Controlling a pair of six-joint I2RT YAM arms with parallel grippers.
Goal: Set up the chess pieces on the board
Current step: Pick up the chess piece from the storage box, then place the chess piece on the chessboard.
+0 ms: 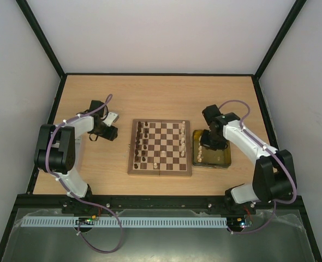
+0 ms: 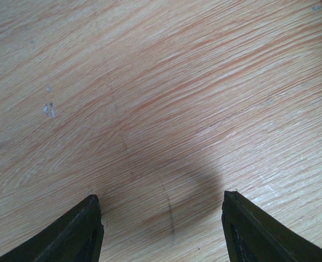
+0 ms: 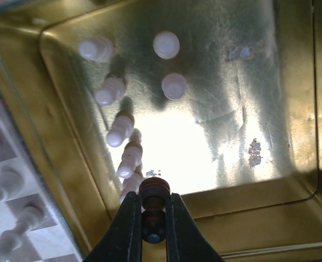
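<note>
The board (image 1: 160, 166) lies at the table's middle, with dark chess pieces (image 1: 141, 143) along its left side and pale ones (image 1: 182, 142) along its right. My right gripper (image 3: 153, 203) hangs over the yellow tray (image 3: 259, 204) and is shut on a dark brown chess piece (image 3: 154, 192). Several pale pieces (image 3: 120, 130) stand in the tray beneath it. In the top view the right gripper (image 1: 209, 143) is over the tray (image 1: 223, 162), right of the board. My left gripper (image 2: 162, 203) is open over bare table, left of the board, with nothing between its fingers (image 2: 76, 234).
The yellow tray touches the board's right rim. Pale pieces on the board's squares (image 3: 11, 183) show at the left edge of the right wrist view. White walls and a black frame (image 1: 267, 117) surround the wooden table.
</note>
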